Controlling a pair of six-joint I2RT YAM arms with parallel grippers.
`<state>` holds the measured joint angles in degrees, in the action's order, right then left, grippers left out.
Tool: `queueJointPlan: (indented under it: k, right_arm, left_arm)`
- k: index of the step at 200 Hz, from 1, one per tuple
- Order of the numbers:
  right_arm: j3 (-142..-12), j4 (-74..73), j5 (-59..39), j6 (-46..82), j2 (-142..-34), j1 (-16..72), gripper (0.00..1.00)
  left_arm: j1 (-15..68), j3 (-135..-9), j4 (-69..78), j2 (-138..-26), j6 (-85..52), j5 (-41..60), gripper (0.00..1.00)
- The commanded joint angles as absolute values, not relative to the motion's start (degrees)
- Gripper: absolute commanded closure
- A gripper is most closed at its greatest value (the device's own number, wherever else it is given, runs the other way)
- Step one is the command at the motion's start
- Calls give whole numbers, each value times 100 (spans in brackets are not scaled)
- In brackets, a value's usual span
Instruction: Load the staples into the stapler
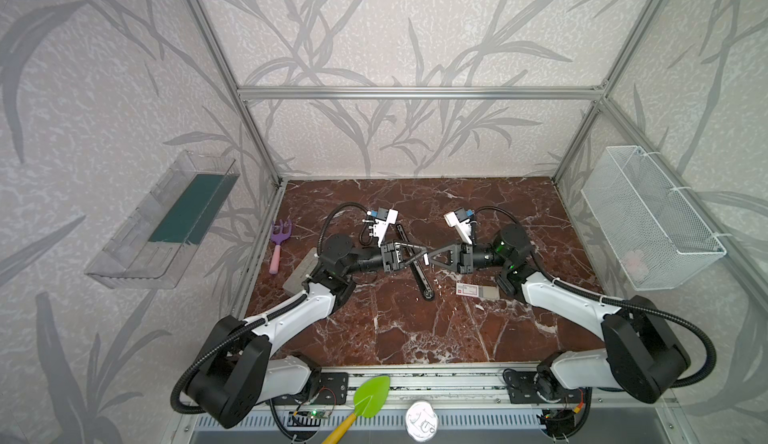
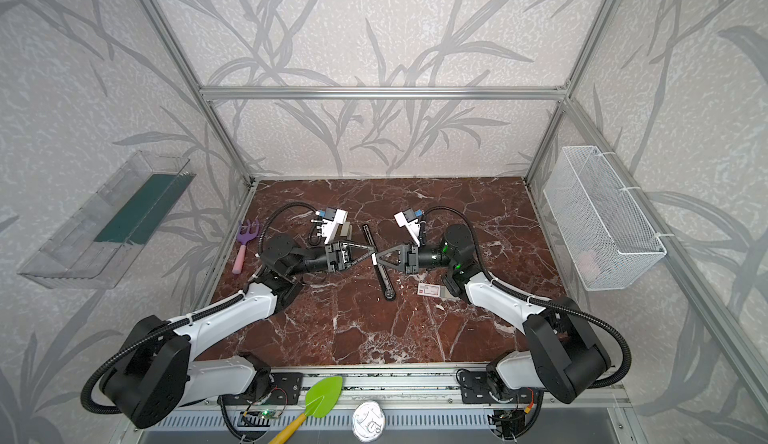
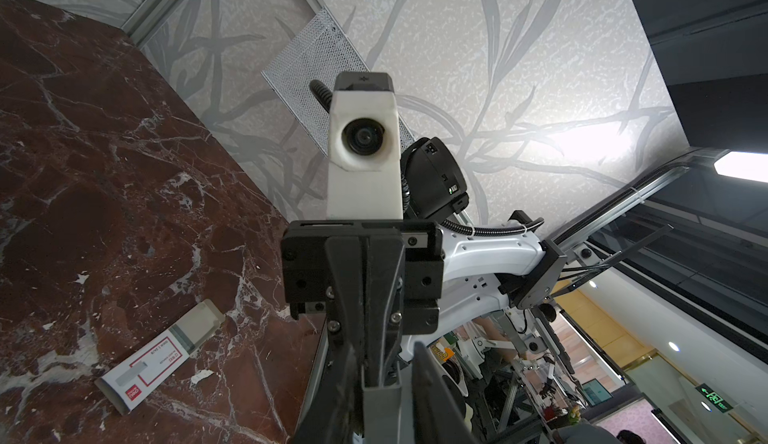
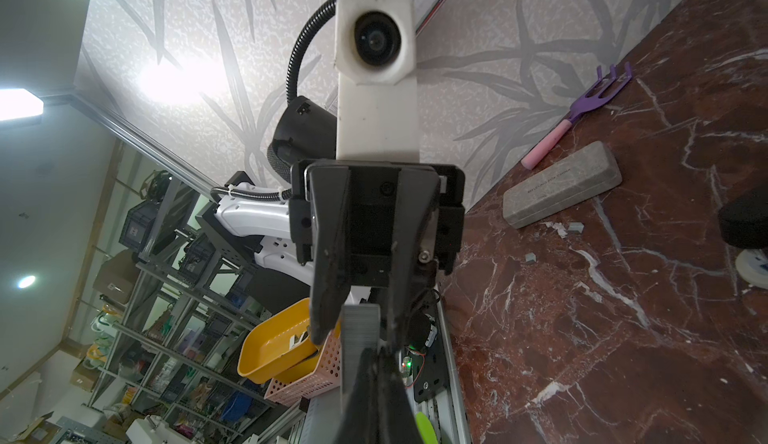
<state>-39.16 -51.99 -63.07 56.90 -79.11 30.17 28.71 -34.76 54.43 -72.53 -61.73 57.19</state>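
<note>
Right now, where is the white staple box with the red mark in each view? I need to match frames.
Both top views: staple box lies flat on the table, just right of centre.
Left wrist: there, lying on the marble, its inner tray slid partly out.
Right wrist: not in it.
Shared landmark: the red-brown marble tabletop, seen in all four views.

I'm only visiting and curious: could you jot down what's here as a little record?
right claw: shut on a grey strip of staples
left claw: around that strip; grip unclear
stapler: black, lying on the table beneath both claws
staple box: white, on table beside right arm
</note>
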Motion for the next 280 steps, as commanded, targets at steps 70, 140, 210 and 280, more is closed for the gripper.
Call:
queueJointPlan:
  k: [70, 140, 210, 280]
  right_arm:
    - [-3998, -4680, -6131, 5235, -7766, 3024, 93]
    - [-3887, -4142, -5970, 4985, -7490, 2800, 79]
    - [-4321, -107, -3751, 2898, -7576, 2449, 77]
    - [-5270, 1306, -2238, 2277, -9511, 2884, 78]
  left_arm:
    - [2883, -3656, 5541, -7216, -6171, 5856, 82]
    - [2870, -3681, 4842, -7060, -5725, 5685, 83]
    - [2709, -3961, 1870, -6543, -4091, 4909, 83]
    - [2579, -4153, 318, -6467, -3478, 3702, 82]
